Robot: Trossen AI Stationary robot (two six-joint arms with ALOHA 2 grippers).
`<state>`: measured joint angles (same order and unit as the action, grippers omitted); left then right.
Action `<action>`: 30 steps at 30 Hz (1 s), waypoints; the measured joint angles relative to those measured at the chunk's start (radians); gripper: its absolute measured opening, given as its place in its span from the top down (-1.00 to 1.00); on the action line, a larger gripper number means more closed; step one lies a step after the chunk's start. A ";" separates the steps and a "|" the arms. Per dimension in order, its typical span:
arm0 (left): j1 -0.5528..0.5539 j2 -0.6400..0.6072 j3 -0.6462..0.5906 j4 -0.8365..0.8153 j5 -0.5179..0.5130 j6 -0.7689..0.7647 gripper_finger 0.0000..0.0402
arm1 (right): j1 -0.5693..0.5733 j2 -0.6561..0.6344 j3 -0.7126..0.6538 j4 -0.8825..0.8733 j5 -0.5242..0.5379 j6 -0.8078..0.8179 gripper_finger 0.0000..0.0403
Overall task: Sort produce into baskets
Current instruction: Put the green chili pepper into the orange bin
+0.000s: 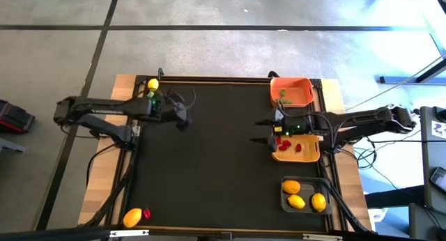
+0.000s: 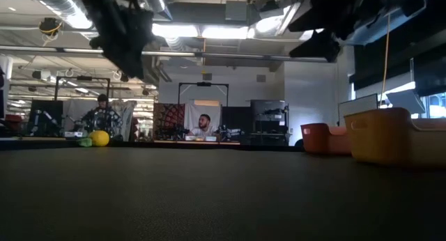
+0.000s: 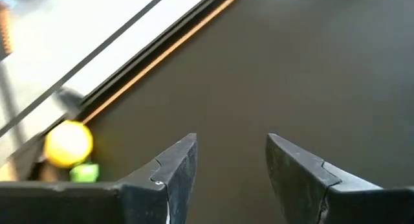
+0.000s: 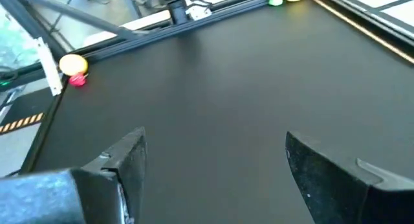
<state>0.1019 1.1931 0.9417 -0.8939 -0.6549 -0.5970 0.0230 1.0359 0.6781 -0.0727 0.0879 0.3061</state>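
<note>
Still unsorted, a lemon [image 1: 152,83] with a green piece [image 3: 85,173] touching it lies at the mat's corner just behind the left gripper [image 1: 184,111], whose fingers stand apart on nothing. Another lemon [image 1: 132,216] and a red piece [image 1: 146,214] sit well off. The right gripper [image 1: 265,131], spread wide and empty, hangs just beside the tan basket [image 1: 312,157] of reds, probably ready for another pick. The orange basket [image 1: 306,84] and dark basket [image 1: 286,203] flank it.

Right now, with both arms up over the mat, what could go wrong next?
The lemon and green piece sit together at the mat's edge, so the open left gripper might knock one off. The open right gripper hangs close beside the yellow-tan basket and could bump it when moving.
</note>
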 joint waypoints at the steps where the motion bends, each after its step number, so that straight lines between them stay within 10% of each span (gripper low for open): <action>1: 0.035 0.007 0.000 -0.013 0.003 0.006 0.11 | 0.012 0.000 0.000 -0.002 0.006 0.000 -0.47; 15: 0.507 0.273 0.000 -0.170 0.044 0.175 0.11 | 0.045 0.035 0.001 -0.001 0.008 0.003 -0.47; 30: 0.782 0.565 0.023 -0.111 0.019 0.262 0.11 | 0.049 0.043 0.000 -0.004 0.009 0.010 -0.47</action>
<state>0.8835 1.7586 0.9645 -1.0053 -0.6360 -0.3353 0.0722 1.0794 0.6781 -0.0770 0.0966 0.3160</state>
